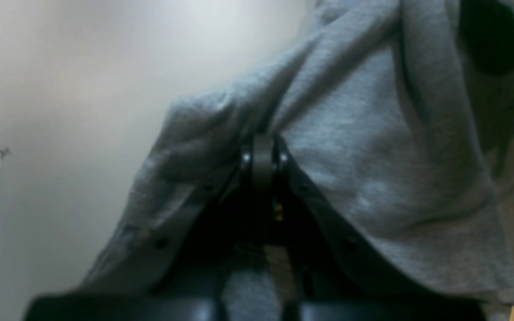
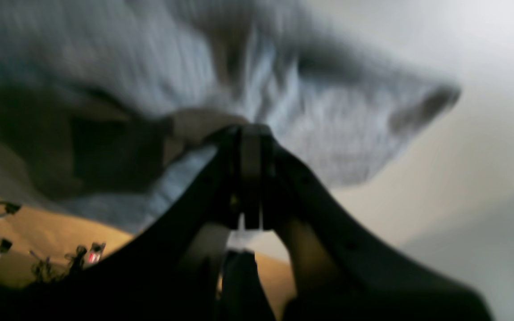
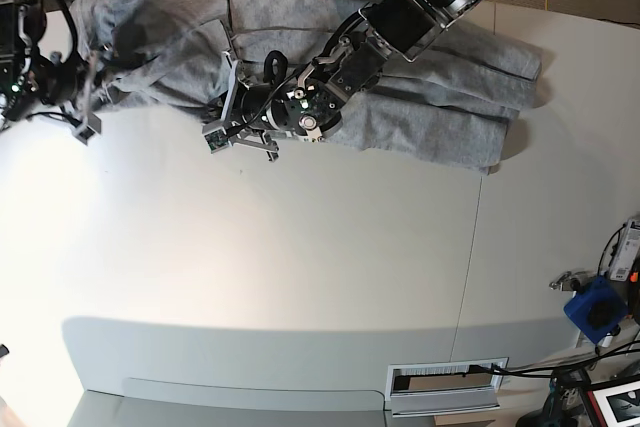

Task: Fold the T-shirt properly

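Two grippers clamped on one T-shirt (image 3: pixel 440 97): left gripper (image 1: pixel 263 147) pinching a grey fold, right gripper (image 2: pixel 250 133) closed on another bunch of cloth. Stretched along the far edge of the white tabletop (image 3: pixel 300 267), long axis left to right, rumpled throughout.

The T-shirt (image 3: pixel 440 77) is soft, matt heathered knit cloth; the table (image 3: pixel 300 277) is smooth white.
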Available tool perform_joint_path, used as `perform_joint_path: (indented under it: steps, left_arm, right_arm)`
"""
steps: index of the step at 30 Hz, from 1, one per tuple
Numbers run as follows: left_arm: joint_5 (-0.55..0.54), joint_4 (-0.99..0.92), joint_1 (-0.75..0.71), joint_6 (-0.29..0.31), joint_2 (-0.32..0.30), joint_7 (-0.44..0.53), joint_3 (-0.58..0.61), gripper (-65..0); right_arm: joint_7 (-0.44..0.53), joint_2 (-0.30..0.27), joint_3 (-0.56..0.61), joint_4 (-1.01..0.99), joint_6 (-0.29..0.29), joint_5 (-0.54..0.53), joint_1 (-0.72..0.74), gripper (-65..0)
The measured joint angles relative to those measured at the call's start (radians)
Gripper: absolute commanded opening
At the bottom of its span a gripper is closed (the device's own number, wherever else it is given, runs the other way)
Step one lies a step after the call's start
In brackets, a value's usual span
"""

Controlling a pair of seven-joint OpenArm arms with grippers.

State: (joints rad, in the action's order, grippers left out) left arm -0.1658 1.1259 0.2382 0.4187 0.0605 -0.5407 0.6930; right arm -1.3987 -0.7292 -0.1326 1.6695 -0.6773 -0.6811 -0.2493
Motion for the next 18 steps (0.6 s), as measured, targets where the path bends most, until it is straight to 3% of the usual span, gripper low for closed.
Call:
perform_joint_path:
  steps: [4,9,14,18]
  left_arm:
    - [0.001,0.000,0.000,0.000,0.000,0.000,0.000,-65.0]
    - [0.001,0.000,0.000,-0.002,-0.002,0.001,0.000,-65.0]
    - [0.001,0.000,0.001,-0.003,-0.002,0.003,0.000,-65.0]
    - [0.001,0.000,0.000,-0.004,-0.003,0.004,0.000,-65.0]
  right_arm:
    - [0.000,-0.005,-0.066,0.000,0.000,-0.019,-0.068,-65.0]
    - [-0.011,0.004,-0.194,0.079,0.000,-0.146,-0.134,-65.0]
    - [-0.001,0.129,-0.357,0.231,0.000,-0.073,-0.073,-65.0]
    - [0.042,0.232,-0.375,0.241,0.026,0.014,-0.020,-65.0]
